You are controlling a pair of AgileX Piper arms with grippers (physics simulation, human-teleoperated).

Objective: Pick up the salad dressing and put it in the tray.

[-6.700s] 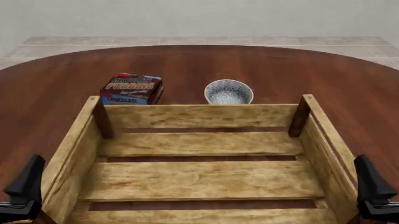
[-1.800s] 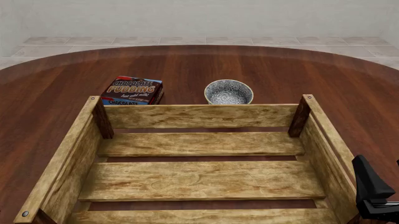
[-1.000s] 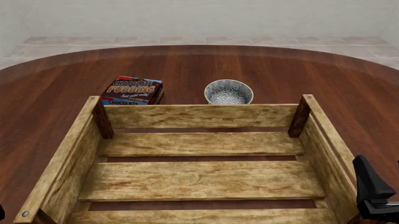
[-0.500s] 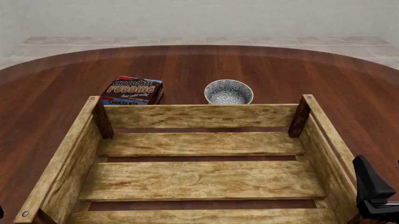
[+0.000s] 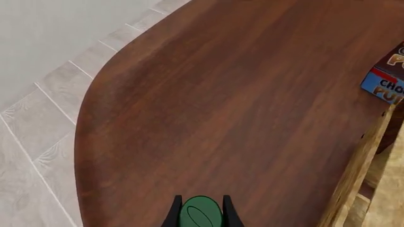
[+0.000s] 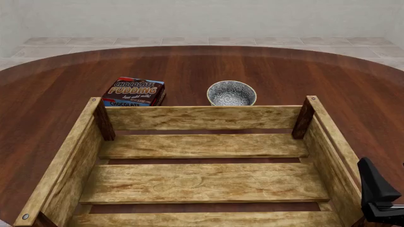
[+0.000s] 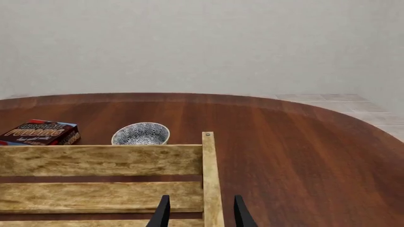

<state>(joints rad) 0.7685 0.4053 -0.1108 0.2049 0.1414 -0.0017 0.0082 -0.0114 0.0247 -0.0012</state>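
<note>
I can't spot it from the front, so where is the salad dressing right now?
Only the left wrist view shows the salad dressing: its green cap sits between the left claw fingers, over the table outside the tray.

tray (image 6: pixel 202 118) walls high, interior seemingly open

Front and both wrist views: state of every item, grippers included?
salad dressing: green cap between left gripper's fingers, outside tray
left gripper: shut on salad dressing
right gripper: open, empty
tray: upright, nothing inside
chocolate pudding box: flat on table
bowl: upright
</note>
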